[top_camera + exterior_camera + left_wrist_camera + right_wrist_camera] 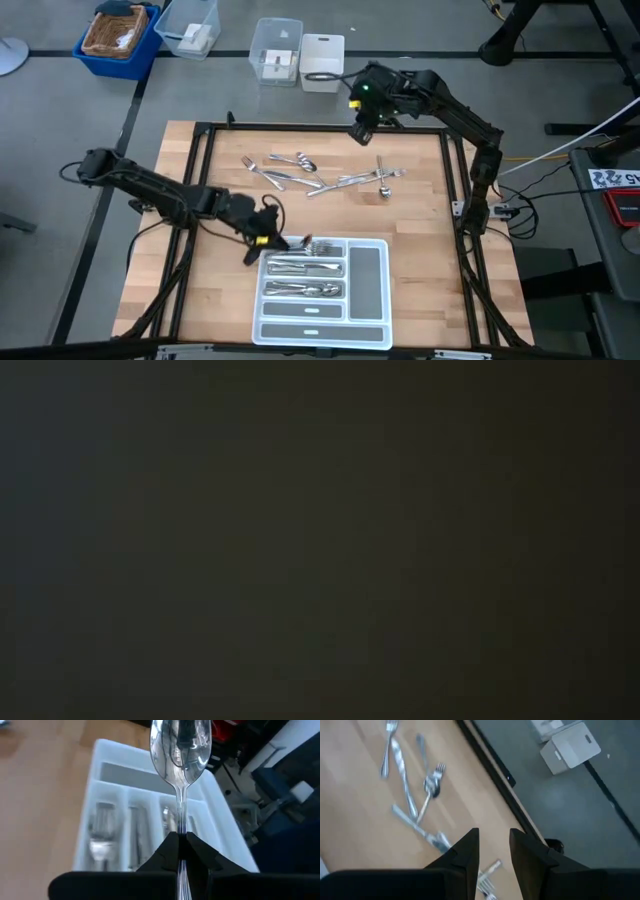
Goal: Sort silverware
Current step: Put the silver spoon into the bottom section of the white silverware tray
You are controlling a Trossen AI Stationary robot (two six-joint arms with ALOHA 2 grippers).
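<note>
Left gripper (178, 851), clamped on a spoon (180, 750), hangs at the white tray's (372, 320) ten o'clock corner. Right gripper (494, 851), fingers parted and empty, hovers at twelve o'clock above the loose silverware (320, 175).

White cutlery tray (368, 275) with several compartments, on the wooden table (210, 290). Beyond the table's far edge, on the grey floor: blue bin (118, 40) holding a wicker basket (112, 30); two clear plastic boxes (190, 25); one white box (322, 62).
</note>
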